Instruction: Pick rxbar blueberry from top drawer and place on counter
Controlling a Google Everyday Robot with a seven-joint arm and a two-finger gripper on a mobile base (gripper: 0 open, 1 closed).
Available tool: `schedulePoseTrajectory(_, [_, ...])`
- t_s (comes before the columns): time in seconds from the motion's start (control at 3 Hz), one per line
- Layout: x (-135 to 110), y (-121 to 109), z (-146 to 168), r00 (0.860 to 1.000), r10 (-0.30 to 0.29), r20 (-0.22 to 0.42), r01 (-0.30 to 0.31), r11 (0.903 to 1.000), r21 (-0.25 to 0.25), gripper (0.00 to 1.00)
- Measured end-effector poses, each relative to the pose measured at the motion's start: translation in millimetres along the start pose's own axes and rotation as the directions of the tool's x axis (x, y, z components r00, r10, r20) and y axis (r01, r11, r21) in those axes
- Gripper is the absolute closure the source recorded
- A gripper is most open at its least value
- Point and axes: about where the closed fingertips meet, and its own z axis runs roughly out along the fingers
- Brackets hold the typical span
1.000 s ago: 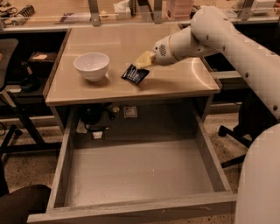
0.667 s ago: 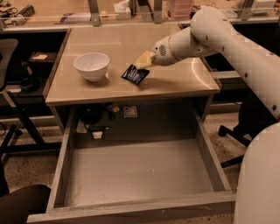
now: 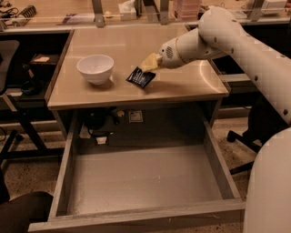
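Observation:
The rxbar blueberry (image 3: 140, 77), a small dark wrapper with white lettering, is tilted over the middle of the beige counter (image 3: 186, 84), its lower edge at or just above the surface. My gripper (image 3: 148, 63) comes in from the right on the white arm, its yellowish fingers opening at the bar's upper edge. The top drawer (image 3: 144, 179) stands pulled wide open below the counter, its flat bottom bare.
A white bowl (image 3: 95, 68) stands on the counter left of the bar. A cluttered long desk with metal posts (image 3: 97, 10) runs behind. Office chair bases show at left (image 3: 13, 136) and right (image 3: 241, 136). Cables hang under the counter (image 3: 97, 120).

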Motion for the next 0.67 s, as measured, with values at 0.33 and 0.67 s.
schedulePoseTrajectory(0.33, [0.0, 0.0, 0.0, 1.0, 0.0, 0.0, 0.0, 1.0, 0.0, 0.36])
schedulePoseTrajectory(0.67, [0.0, 0.0, 0.1, 1.0, 0.0, 0.0, 0.0, 1.0, 0.0, 0.11])
